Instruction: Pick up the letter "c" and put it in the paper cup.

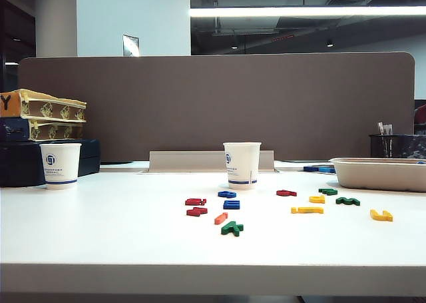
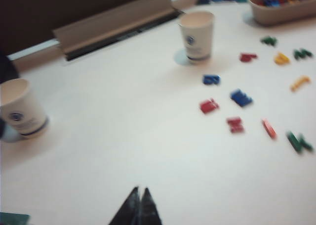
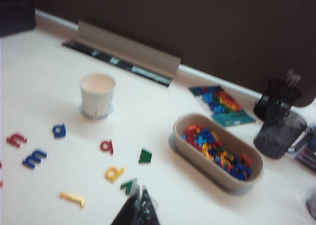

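Note: letter "c" not discernible in any view; position against either set of jaws cannot be told.
Left gripper (image 2: 139, 205): dark tapered fingers pressed together, nothing between, over bare tabletop (image 2: 113, 136) toward front edge.
Right gripper (image 3: 139, 207): fingers likewise together, just beside green letter (image 3: 128, 186).
Paper cup (image 1: 241, 164): white, tapered, blue band at base, upright near rear edge, well apart from both grippers. Cup's interior pale, empty-looking.

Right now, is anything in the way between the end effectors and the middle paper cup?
No. Bare table lies before the left end effector; only flat letters lie between the right end effector and the paper cup.
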Available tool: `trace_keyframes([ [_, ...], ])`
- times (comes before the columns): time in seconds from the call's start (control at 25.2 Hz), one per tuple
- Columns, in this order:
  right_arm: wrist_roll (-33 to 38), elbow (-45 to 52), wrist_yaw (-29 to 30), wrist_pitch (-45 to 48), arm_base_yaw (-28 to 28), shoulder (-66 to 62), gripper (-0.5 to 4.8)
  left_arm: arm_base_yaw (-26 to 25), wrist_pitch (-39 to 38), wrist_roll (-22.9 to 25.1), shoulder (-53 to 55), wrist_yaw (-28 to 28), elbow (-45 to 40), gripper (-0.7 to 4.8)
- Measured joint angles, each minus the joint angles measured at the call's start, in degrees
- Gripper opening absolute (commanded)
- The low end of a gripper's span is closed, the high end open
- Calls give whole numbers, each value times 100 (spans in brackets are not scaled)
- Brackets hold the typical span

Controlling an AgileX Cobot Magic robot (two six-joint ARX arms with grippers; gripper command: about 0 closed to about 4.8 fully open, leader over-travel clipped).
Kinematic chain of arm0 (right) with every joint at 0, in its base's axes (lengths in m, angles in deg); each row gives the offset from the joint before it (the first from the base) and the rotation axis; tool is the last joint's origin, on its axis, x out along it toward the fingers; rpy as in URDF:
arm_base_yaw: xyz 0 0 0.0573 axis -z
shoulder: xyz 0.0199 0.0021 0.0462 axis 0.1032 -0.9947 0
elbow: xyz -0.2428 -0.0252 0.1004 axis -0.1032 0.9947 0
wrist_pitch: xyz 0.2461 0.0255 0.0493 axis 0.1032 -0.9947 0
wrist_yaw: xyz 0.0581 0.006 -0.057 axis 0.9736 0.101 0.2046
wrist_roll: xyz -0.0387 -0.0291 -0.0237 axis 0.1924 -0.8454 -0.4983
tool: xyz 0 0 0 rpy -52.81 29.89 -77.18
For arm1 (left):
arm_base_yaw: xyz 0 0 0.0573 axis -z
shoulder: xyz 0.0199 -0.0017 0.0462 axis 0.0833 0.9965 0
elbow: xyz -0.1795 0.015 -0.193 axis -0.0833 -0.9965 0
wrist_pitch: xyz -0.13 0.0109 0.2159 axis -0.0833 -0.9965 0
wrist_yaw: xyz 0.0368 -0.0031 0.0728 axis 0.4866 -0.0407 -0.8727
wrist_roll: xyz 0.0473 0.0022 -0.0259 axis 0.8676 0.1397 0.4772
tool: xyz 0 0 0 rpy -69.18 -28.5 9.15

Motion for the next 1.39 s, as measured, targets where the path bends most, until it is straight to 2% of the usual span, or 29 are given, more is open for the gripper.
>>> trace_keyframes([
  [0.2,11,455,0,748,0,0,0,0,940,-562,-7,-881,-83,-6],
  [0.52,155,931,-149,1294,0,17,-1,0,1217,-645,-4,-981,-85,-6],
  [0.59,155,984,-234,1303,0,57,-1,0,1213,-824,-4,-1023,-85,-6],
  [0.71,157,1137,-284,1252,0,415,-1,0,1226,-1139,-7,-1241,-98,-6],
  [0.95,157,1226,-518,800,0,1139,-1,0,1189,-1141,-9,-1263,-175,-6],
  [1.23,157,1248,-634,-219,0,2026,-1,0,1176,-1156,-70,-1368,-173,-6],
  [1.39,417,1353,-791,-7,11,2022,-1,0,973,-1156,-109,-1377,-177,-6],
])
